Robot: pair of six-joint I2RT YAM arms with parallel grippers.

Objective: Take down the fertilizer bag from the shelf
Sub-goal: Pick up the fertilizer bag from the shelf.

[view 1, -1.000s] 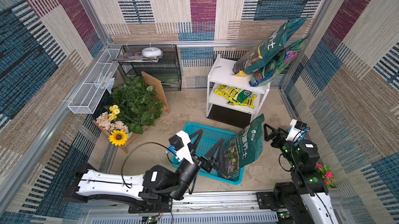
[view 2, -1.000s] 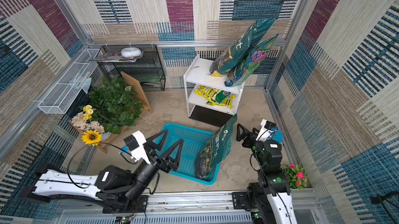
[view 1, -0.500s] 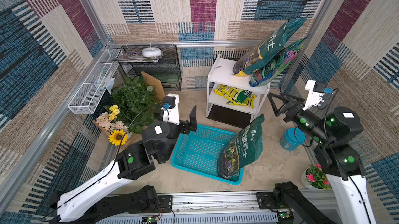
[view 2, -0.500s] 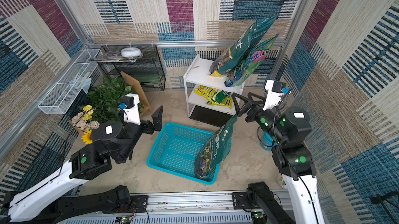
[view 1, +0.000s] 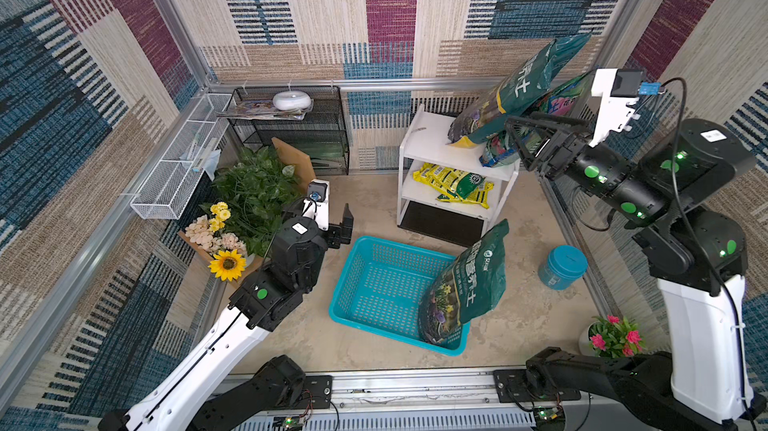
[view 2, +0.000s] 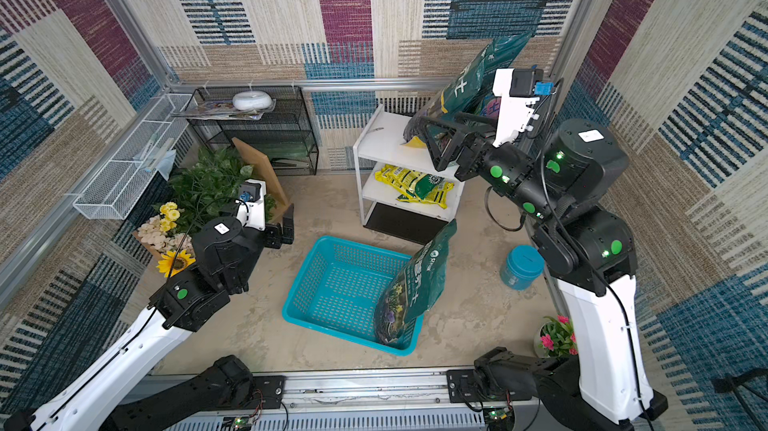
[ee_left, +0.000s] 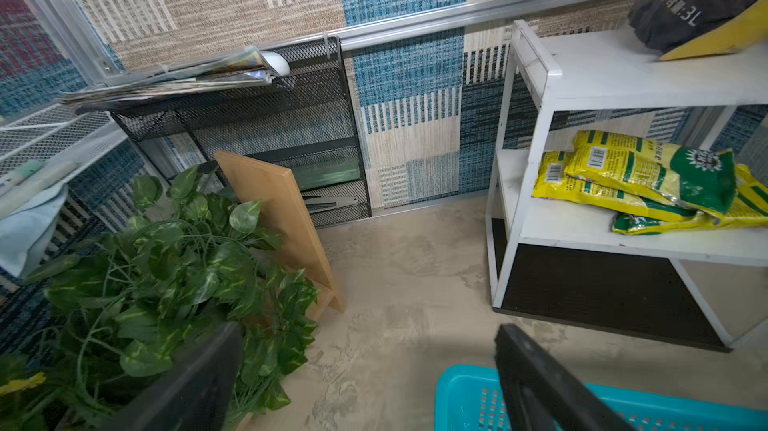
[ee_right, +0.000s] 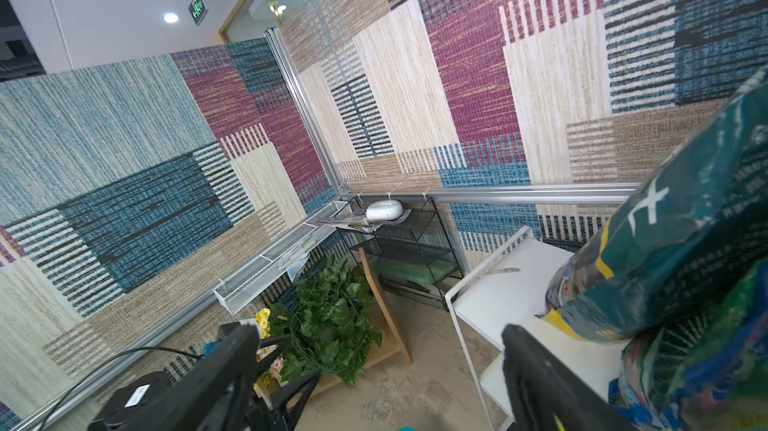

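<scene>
- Right gripper [view 1: 517, 142] stands with its jaws spread wide and nothing between them, at the foot of the two bags on the top board of the shelf [view 1: 419, 146]. In the right wrist view one finger [ee_right: 540, 379] sits just beside those bags.
- Left gripper [ee_left: 368, 327] is spread and empty too, hanging over the floor between the plants [view 1: 257, 188] and the teal basket [view 1: 382, 283].
- The shelf's top board carries the green bag [view 1: 519, 92] and a colourful bag [view 1: 561, 103], both leaning back toward the wall corner. Its middle board carries yellow packets [view 1: 457, 186] lying flat.
- The teal basket holds a second green bag [view 1: 469, 283], which stands on end and tilts against the corner nearest the right arm.
- The black mesh rack [view 1: 316, 134] has magazines [view 1: 253, 107] and a white round thing [view 1: 291, 99] on top.
- The white wire basket [view 1: 166, 188] on the side wall holds a few items too small to name.
- The blue tub [view 1: 562, 267] stands lidded on the floor, so its contents are hidden.
- Half a second ago the right gripper was short of the shelf, and it has since come forward to the bags. The left arm has barely shifted.
- A second ago both arms sat low by the front rail.
- Every bag lies as before.
</scene>
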